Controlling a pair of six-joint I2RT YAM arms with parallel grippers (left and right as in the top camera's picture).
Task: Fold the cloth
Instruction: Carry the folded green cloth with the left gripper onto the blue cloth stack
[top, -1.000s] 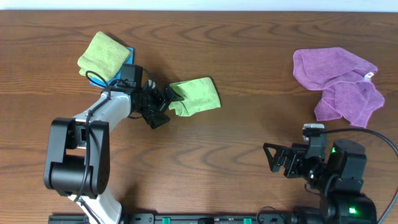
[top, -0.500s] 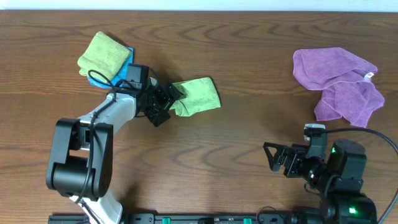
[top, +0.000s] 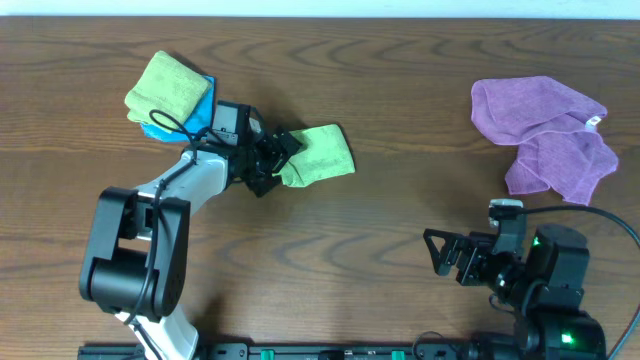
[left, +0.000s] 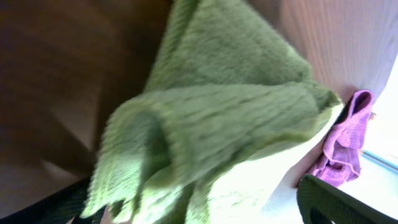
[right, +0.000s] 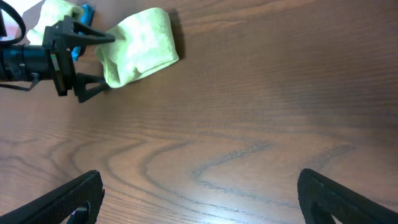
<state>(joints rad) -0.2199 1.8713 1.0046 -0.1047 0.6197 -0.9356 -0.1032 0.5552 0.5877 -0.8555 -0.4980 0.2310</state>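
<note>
Green microfibre is seen between the spread jaws of the left gripper (top: 279, 160), which is released and not clamped. The jaws are set astride the near-left edge of the cloth (top: 322, 152), one finger above that edge and one below it in the overhead view. Whether the fingers touch the fabric cannot be told. In the left wrist view the cloth is shown close up and blurred, its edge doubled over in a soft roll. The cloth is laid on the table (top: 400, 90), left of centre, already doubled into a small rectangle and turned slightly askew.

Behind the left arm, a second green cloth (top: 165, 85) is laid folded on a blue cloth (top: 206, 104), well apart from the gripper. A purple cloth (top: 545, 130) with a white tag (top: 592, 122) is spread crumpled at the far right of the table.

The right gripper (top: 438, 255) is held near the front right edge, jaws fully spread over bare wood, well apart from every cloth.
</note>
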